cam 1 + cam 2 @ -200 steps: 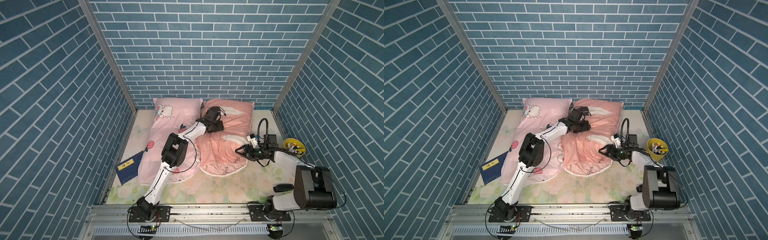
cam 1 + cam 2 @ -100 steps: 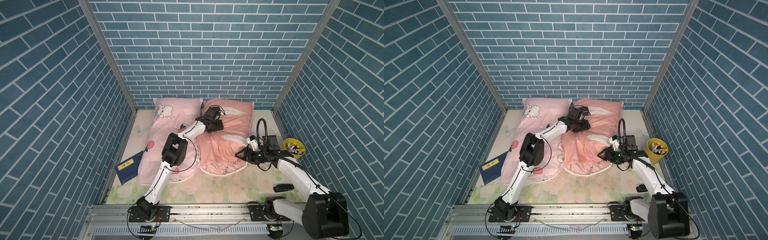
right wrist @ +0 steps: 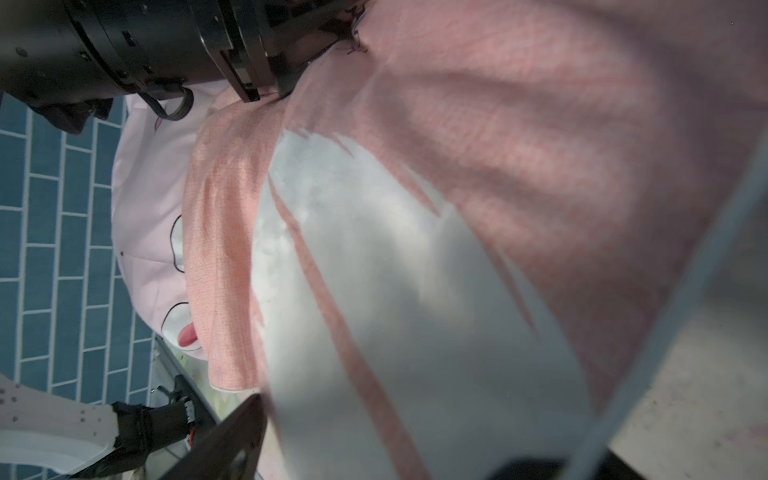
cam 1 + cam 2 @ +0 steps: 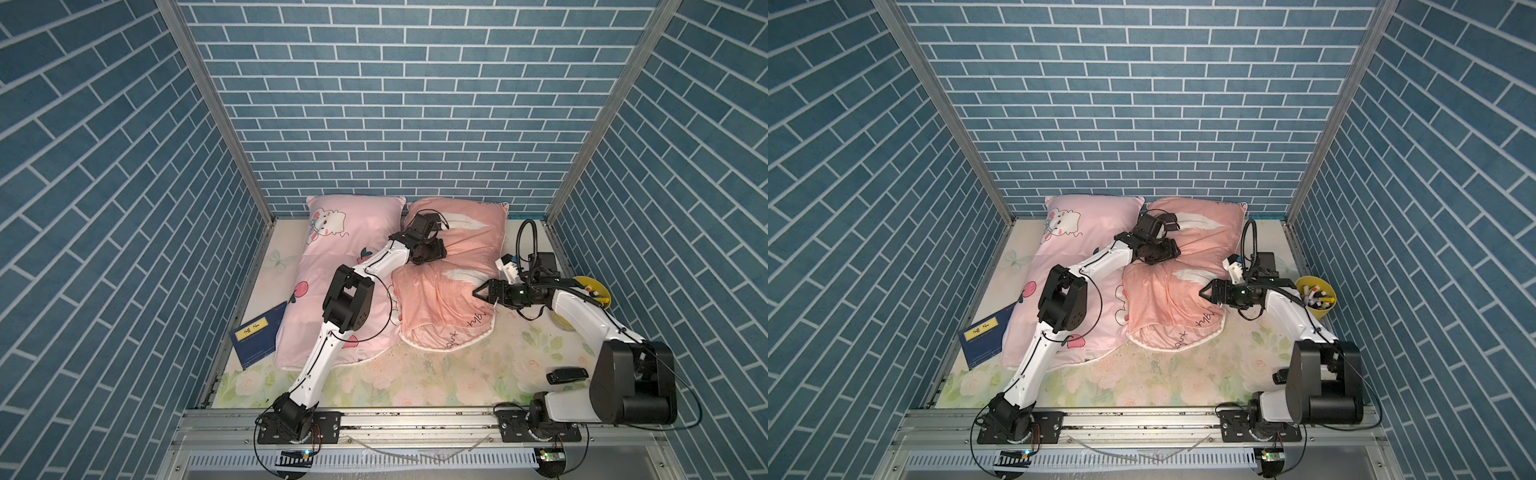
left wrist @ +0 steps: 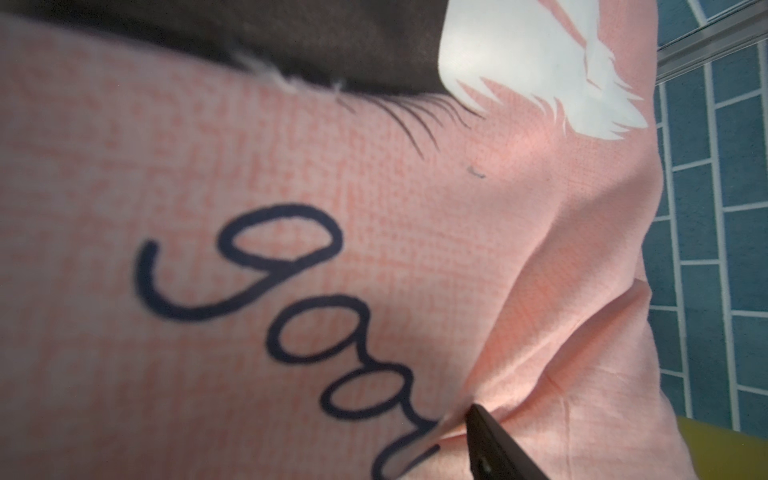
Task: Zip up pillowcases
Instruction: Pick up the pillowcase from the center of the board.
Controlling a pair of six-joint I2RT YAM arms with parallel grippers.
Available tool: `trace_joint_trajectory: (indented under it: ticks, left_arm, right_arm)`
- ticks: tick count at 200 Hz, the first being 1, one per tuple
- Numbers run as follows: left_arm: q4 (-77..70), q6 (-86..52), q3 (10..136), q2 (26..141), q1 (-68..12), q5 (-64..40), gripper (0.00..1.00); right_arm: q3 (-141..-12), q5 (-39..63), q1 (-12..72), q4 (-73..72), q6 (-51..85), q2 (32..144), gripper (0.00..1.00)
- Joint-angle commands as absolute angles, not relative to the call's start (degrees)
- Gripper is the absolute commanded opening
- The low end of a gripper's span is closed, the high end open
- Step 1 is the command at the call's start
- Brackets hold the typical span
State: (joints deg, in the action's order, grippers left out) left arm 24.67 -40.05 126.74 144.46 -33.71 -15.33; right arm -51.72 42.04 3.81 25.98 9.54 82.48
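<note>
Both top views show the light pink pillowcase [image 4: 332, 266] [image 4: 1075, 257] with a cartoon animal, lying on the left. Beside it on the right is the salmon pillowcase [image 4: 449, 299] [image 4: 1167, 307], with feathers and script. My left gripper [image 4: 428, 253] [image 4: 1158, 251] presses into the salmon one's middle, shut on a bunched fold. One of its fingers [image 5: 490, 440] shows against that fold in the left wrist view. At the salmon pillowcase's right edge, my right gripper [image 4: 478, 293] [image 3: 386, 432] is open over the white feather print. No zipper shows.
A yellow cup of markers [image 4: 590, 291] stands by the right wall behind the right arm. A blue book [image 4: 257, 336] lies at the left edge, and a small black object [image 4: 567, 375] at the front right. The floral sheet [image 4: 436, 374] lies under everything, inside brick-patterned walls.
The right gripper's jaws have spread wider and its arm has shifted at the salmon pillowcase's right edge. The left arm has stayed in place.
</note>
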Motion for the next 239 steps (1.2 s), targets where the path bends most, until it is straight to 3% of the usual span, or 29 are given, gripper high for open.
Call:
trace_joint_trajectory:
  ticks: [1, 102, 165, 212, 239]
  left_arm:
    - [25.31, -38.06, 125.42, 148.54, -27.33, -4.50, 0.70]
    - [26.60, -38.06, 127.08, 149.58, -26.21, -4.30, 0.70]
    - [27.42, -37.57, 127.48, 150.68, -25.09, -4.59, 0.70]
    - [27.77, -37.68, 128.16, 151.53, -24.87, -4.98, 0.70]
    - [26.66, -38.00, 126.20, 150.02, -24.89, -6.12, 0.70]
  right_arm:
    - [-53.90, 49.82, 4.95, 21.46, 6.54, 84.54, 0.96]
    - [-46.32, 49.18, 14.67, 29.88, 16.26, 70.11, 0.92]
    - [-52.01, 48.82, 17.33, 39.83, 17.40, 64.14, 0.75]
    - [-55.04, 47.13, 19.15, 46.29, 17.25, 63.04, 0.53]
    - [-54.12, 41.21, 19.20, 46.36, 16.85, 64.42, 0.18]
